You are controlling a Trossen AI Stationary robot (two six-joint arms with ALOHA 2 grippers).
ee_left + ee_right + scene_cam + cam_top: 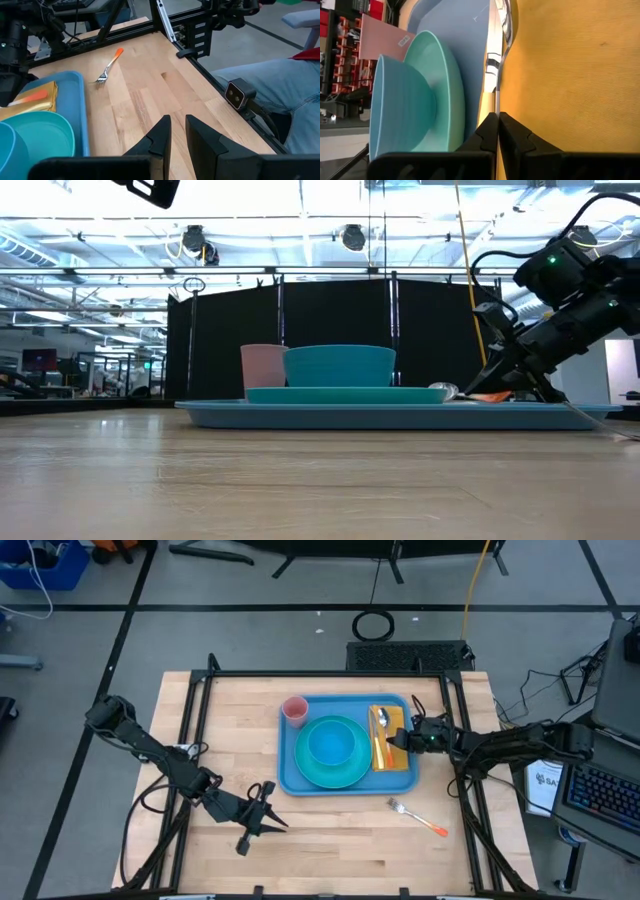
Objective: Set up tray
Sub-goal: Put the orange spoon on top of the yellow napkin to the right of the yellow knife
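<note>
The blue tray (290, 755) lies mid-table and carries a turquoise plate (345, 772) with a bowl (330, 743), a pink cup (295, 710) and a yellow napkin (398, 762). A spoon (381, 719) and a yellow-handled knife (378, 752) lie on the napkin. My right gripper (397, 741) reaches in from the table's right, low over the napkin, shut on the spoon. An orange-handled fork (418, 817) lies flat on the wood, near-right of the tray. My left gripper (268, 808) hovers over bare wood near the tray's near-left corner, with a narrow gap between its fingers. My right gripper (498, 122) pinches the spoon's thin silvery part (496, 102) between its two fingers. The fingers come in slanting down from the table's right and are at the spoon. The knife sits low along the napkin's (560, 75) left edge; whether it rests on the napkin I cannot tell.
Black frame posts (205, 690) stand along the table's left, right and far sides. A seated person's legs (280, 90) show beyond the table's right edge in the left wrist view. Bare wood spreads across the near half (330, 860) and left of the tray.
</note>
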